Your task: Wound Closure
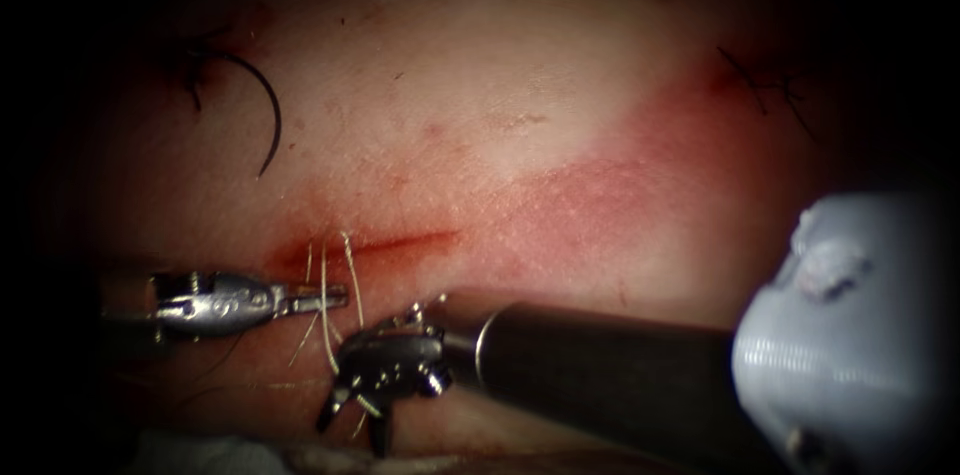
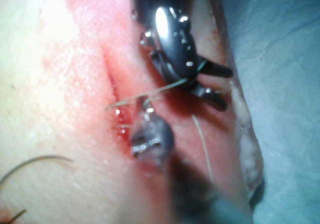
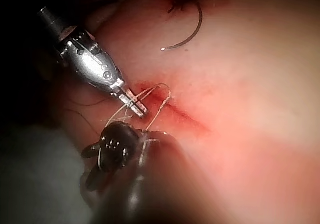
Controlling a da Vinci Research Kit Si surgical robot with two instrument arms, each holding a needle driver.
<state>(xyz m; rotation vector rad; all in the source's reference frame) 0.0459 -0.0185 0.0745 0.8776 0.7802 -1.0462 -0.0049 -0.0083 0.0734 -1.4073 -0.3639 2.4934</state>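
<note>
Pale thread (image 1: 325, 307) in left tool (image 1: 335, 300); needle (image 1: 262, 105) free on tissue (image 1: 500, 115).

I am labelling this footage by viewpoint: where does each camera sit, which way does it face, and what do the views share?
Endoscope view: above and in front, facing the red cut; the silver left tool shut on pale thread, the dark right tool open.
Left wrist view: along its shaft, toward its own tool and the right tool.
Right wrist view: along its shaft, toward both tools.
Shared: the dark curved needle lying free on the tissue, left of the cut.
</note>
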